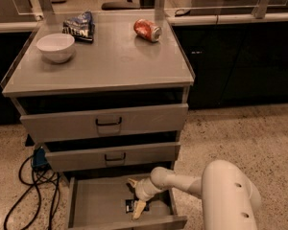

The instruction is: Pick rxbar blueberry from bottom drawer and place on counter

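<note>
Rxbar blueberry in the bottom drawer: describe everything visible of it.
The rxbar blueberry is a small, flat, dark-wrapped bar lying on the grey floor of the open bottom drawer, near its front edge. The gripper hangs over it, open, one tan finger beside the bar; contact cannot be told.

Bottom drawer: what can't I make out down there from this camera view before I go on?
- Snack bar: partly covered by the gripper reaching into the drawer; its lettering is too small to read.
- Grip: whether the gripper has hold of the snack bar cannot be told from this angle.
- Bottom drawer: its front is cut off by the lower picture edge.
- Arm: hides the floor right of the drawer.
</note>
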Robot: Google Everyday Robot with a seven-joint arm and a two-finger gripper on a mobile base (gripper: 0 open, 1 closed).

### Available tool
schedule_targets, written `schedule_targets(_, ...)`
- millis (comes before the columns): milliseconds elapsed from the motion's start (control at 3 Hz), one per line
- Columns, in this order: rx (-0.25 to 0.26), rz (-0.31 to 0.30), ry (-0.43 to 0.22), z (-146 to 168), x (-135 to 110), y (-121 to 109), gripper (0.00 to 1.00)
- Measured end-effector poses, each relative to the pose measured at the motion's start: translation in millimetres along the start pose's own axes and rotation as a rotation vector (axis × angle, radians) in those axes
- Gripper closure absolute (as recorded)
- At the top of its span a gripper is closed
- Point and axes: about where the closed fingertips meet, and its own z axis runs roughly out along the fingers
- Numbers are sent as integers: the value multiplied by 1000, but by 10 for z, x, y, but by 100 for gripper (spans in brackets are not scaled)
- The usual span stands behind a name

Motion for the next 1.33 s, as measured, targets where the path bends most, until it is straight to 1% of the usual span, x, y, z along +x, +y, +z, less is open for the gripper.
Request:
schedule_targets(333, 68, -53, 10, -93, -106, -216, 0)
schedule_targets(667, 68, -53, 10, -91, -104, -215, 0)
schedule_targets(1000, 64, -4, 56, 195, 120, -101, 0)
schedule_targets(1333, 103, 110, 114, 505, 470, -14, 0)
